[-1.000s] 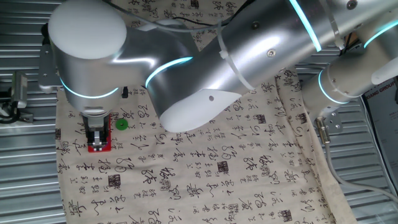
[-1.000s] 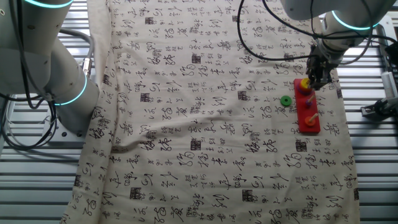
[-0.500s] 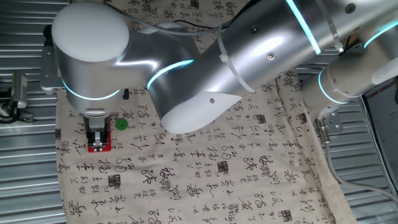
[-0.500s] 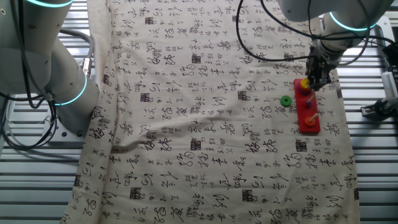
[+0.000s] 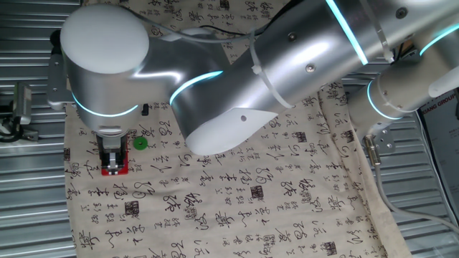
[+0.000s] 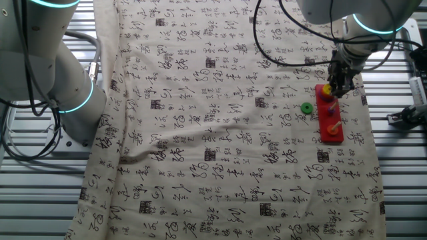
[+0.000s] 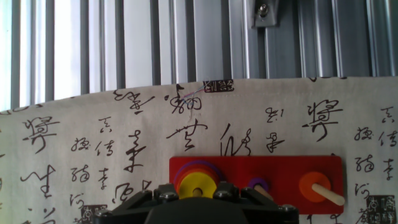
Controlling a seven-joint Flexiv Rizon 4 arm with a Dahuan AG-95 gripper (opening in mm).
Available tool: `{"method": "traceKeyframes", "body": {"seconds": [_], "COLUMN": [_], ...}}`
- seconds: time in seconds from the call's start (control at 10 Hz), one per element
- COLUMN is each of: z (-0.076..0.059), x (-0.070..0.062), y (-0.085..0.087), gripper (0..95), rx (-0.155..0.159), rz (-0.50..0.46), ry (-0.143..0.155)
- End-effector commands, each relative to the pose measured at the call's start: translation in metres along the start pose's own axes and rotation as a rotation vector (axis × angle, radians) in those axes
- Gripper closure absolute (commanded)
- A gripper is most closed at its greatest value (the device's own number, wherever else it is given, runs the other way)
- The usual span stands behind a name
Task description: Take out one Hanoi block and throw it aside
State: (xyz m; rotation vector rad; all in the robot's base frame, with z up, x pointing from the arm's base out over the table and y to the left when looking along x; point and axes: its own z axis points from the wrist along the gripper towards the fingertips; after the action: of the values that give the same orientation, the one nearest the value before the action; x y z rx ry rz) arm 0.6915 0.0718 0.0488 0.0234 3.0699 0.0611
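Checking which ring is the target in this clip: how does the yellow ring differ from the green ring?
The yellow ring sits on the red base, topping a stack of bigger rings, right under the gripper. The green ring lies loose on the printed cloth, beside the base and apart from it. Yellow is at the gripper; green has nothing near it. Both are small round rings of similar size.

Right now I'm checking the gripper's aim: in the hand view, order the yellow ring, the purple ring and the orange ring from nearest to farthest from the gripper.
1. Yellow ring: directly ahead of the gripper, on the stack at the red base's left end.
2. Purple ring: to the right, on the middle peg.
3. Orange ring: farthest right, on the end peg.
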Motion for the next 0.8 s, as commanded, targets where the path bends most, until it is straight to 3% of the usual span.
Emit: {"method": "traceKeyframes", "body": {"seconds": [0.1,0.8], "z": [0.0005,0.0039], "x": [0.0005,0.0030], "y": [0.0002,-0.0001], "gripper": [57.0,57.0], "rx": [0.001,-0.001], "rz": [0.000,0.000], "ry": [-0.001,-0.006]}}
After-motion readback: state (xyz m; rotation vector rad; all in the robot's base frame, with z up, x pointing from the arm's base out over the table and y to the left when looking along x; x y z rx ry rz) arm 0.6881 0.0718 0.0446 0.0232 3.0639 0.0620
